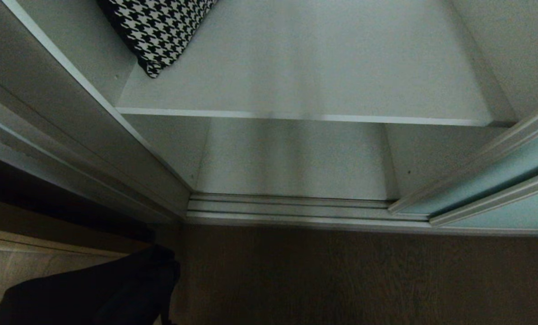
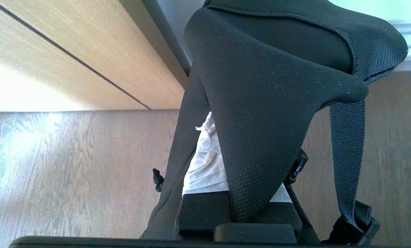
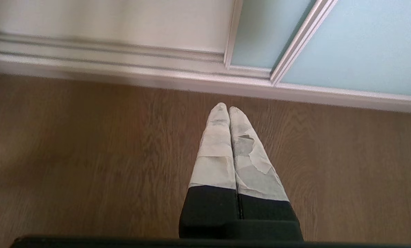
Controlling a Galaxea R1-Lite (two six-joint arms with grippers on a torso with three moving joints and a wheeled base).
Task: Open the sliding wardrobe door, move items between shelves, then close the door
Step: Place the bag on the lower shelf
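A: Where do we stand; is the sliding wardrobe door (image 1: 490, 189) out of our way?

B: It is; the frosted aqua panel sits slid over to the right, and the compartment in front of us lies open; we see the upper shelf (image 1: 305, 115) and the lower board (image 1: 296, 158) beneath it, just behind the ribbed floor track (image 1: 296, 208).

A: And the items?

B: The houndstooth cushion (image 1: 156, 27) lies at the far left of the upper shelf, touching the left side wall; the black strappy bag (image 2: 271, 103) hangs from our left gripper (image 2: 205, 162); its taped fingers (image 2: 202, 168) are pinched narrow on the fabric, and webbing straps with a buckle dangle beside them; in the head view the bag shows as a dark mass (image 1: 106, 289) near left, over the wooden floor (image 1: 341, 271) and outside the wardrobe; we see no long black cloth anywhere.

A: The right gripper (image 3: 229, 109)?

B: Idle; its taped fingers (image 3: 219, 151) are pressed together with nothing between them, pointing down at the floor near the track.

A: So we judge ourselves mid-transfer?

B: Yes; the bag is in hand but not yet placed; the next move, as we read it, calls for carrying the bag right and forward over the track, clear of the left door frame (image 1: 70, 135), onto a bare stretch of shelf; the loose straps could snag on the shelf's white front edge, so we want them well over it before letting go; closing the door comes after.
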